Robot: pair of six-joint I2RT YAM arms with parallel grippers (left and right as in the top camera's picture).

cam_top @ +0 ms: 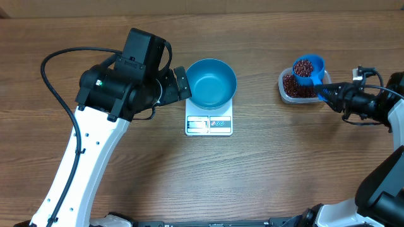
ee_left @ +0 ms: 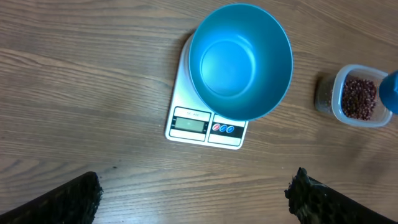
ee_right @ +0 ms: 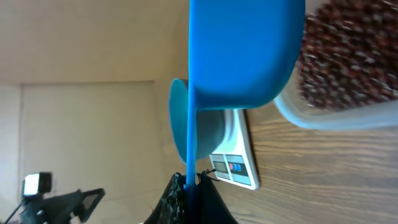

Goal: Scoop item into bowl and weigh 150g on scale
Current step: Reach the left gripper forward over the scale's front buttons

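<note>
The blue bowl (cam_top: pixel 211 83) (ee_left: pixel 239 62) stands empty on the white scale (cam_top: pixel 209 124) (ee_left: pixel 205 127) at mid-table. My left gripper (cam_top: pixel 180 84) (ee_left: pixel 196 193) hovers open just left of the bowl, with only bare wood between its fingers. To the right, my right gripper (cam_top: pixel 328 93) (ee_right: pixel 193 186) is shut on the handle of a small blue scoop (cam_top: pixel 308 68) (ee_right: pixel 242 56). The scoop is partly filled with red-brown beans (cam_top: pixel 304 66) and hangs over the far side of a clear tub (cam_top: pixel 297 88) (ee_right: pixel 348 56) holding more beans. The bowl (ee_right: pixel 211 127) and scale (ee_right: pixel 233 165) show beyond the scoop.
The left arm's black and white body (cam_top: pixel 113 88) and its cable lie left of the scale. The right arm (cam_top: pixel 379 104) reaches in from the right edge. The tub (ee_left: pixel 354 96) sits about a bowl's width right of the scale.
</note>
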